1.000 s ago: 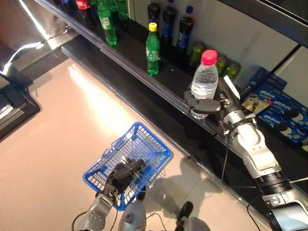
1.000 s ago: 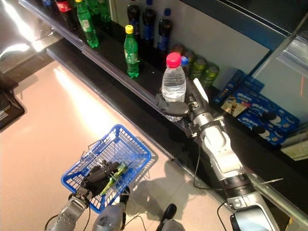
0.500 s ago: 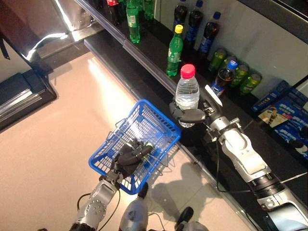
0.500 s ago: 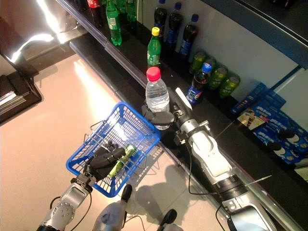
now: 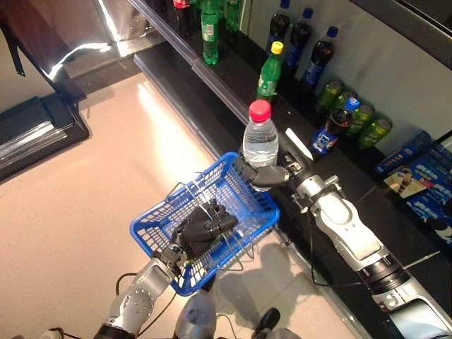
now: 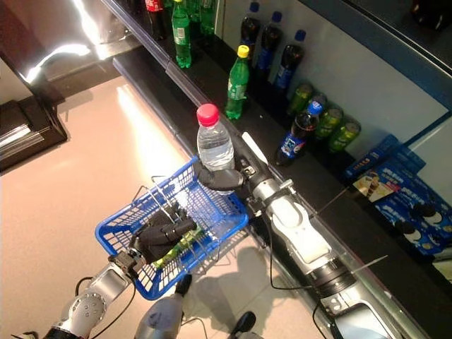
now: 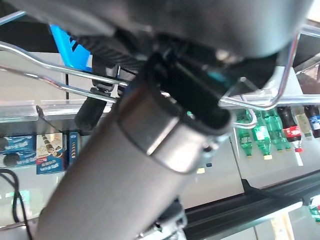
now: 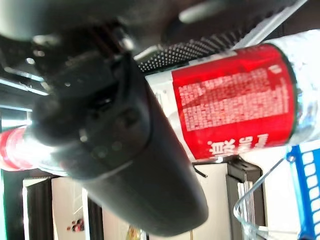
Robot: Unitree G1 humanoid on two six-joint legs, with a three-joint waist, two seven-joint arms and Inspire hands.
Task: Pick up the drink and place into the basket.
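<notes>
While the right hand (image 5: 267,174) wraps its fingers round the lower body of the water bottle (image 5: 260,143), the bottle stands upright, cap up, just over the far corner of the blue basket (image 5: 152,236). Left hand (image 5: 200,228) grips the basket's wire handles from beneath. The basket's open well lies below and toward the robot; the drop looks short, probably slightly inward.

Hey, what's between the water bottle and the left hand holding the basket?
The right hand's fingers and the blue basket's mesh and wire handles separate the water bottle from the left hand, per both eye views.
</notes>
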